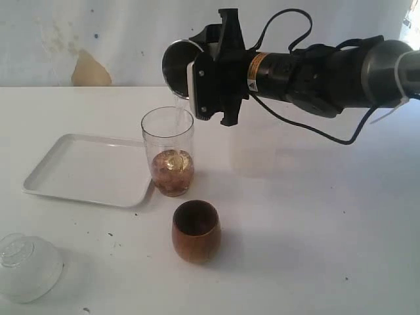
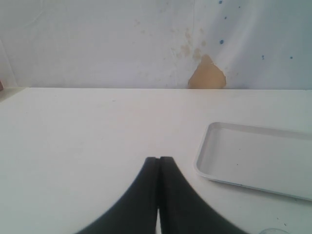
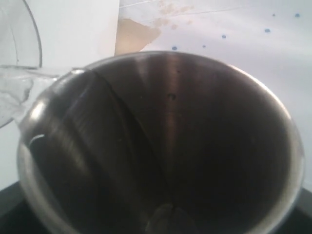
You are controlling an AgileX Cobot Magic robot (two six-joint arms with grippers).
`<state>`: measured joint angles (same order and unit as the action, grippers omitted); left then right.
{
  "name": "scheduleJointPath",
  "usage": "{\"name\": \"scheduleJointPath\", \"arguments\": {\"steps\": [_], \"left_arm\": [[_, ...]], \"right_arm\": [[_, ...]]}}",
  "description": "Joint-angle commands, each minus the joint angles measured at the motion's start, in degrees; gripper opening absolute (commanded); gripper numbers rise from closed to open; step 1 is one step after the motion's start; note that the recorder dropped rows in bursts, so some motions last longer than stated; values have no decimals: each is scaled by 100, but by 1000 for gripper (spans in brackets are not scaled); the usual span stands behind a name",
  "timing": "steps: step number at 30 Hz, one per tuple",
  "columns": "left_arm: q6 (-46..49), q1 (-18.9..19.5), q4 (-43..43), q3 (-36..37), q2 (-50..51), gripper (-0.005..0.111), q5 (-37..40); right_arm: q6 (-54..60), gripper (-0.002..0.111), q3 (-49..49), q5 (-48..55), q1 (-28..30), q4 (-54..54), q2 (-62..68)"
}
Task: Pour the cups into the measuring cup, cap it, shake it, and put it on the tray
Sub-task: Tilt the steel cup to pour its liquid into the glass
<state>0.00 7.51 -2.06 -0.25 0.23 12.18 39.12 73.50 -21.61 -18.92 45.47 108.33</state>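
Frosted whitish cup: sat at the near left corner of the worktop. Wooden cup: upright, toward the near edge. Measuring cup: upright mid-worktop, brownish contents at its bottom, just beside the tray. Steel tumbler: tipped above the measuring cup, pinched in the right claw, a thin stream falling in. Left claw: pressed together, empty.

steel tumbler: tipped above measuring cup | measuring cup: brown contents | wooden cup: upright | tray: flat
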Motion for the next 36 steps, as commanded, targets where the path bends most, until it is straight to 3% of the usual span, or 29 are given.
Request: {"name": "scheduleJointPath", "arguments": {"steps": [1,22,29,36], "left_arm": [[0,-29,9,25,-23,1,-50],[0,-29,9,25,-23,1,-50],[0,-29,9,25,-23,1,-50],[0,-29,9,25,-23,1,-50]], "right_arm": [[168,0,72,-202,4,-63,-96],[-44,0,72,-202,4,-83,-147],[-1353,0,72,-242,4,-195,-291],[-3801,0,72,-198,4,-205,-432]]}}
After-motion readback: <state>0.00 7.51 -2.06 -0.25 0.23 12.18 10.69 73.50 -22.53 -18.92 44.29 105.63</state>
